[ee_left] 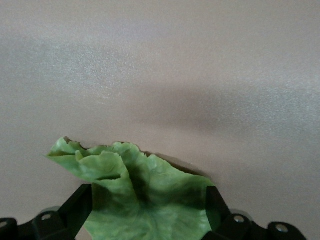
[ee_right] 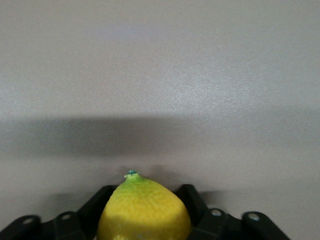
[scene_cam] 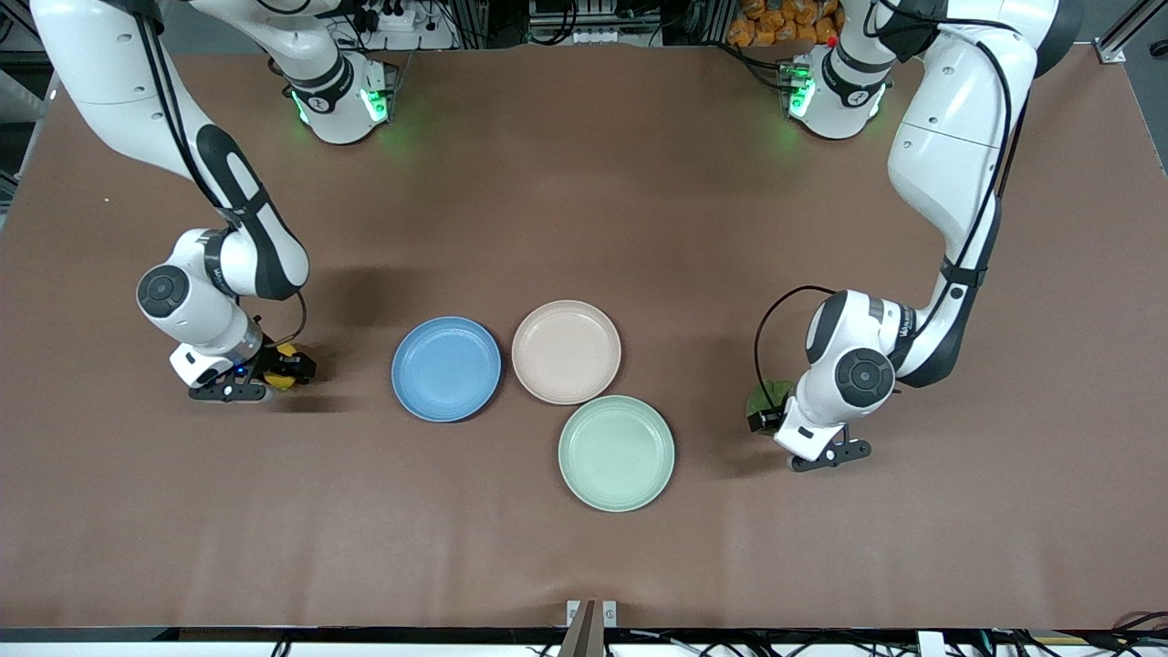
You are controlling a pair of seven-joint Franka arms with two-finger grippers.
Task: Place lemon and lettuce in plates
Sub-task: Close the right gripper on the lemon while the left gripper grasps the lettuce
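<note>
The lemon [scene_cam: 285, 350] lies on the table toward the right arm's end, beside the blue plate [scene_cam: 446, 369]. My right gripper [scene_cam: 288, 367] is down at it, and in the right wrist view [ee_right: 145, 202] both fingers press the sides of the lemon [ee_right: 142, 210]. The lettuce [scene_cam: 768, 395] lies toward the left arm's end, beside the mint-green plate. My left gripper [scene_cam: 765, 415] is low over it. In the left wrist view [ee_left: 148, 197] its fingers [ee_left: 80, 202] stand wide apart with the lettuce [ee_left: 150, 192] between them. The beige-pink plate [scene_cam: 566, 351] holds nothing, and neither does the blue one.
A pale mint-green plate [scene_cam: 616, 453] sits nearer the front camera than the two other plates and touches the beige-pink one. The brown table cover [scene_cam: 584, 182] stretches bare between the plates and the arm bases.
</note>
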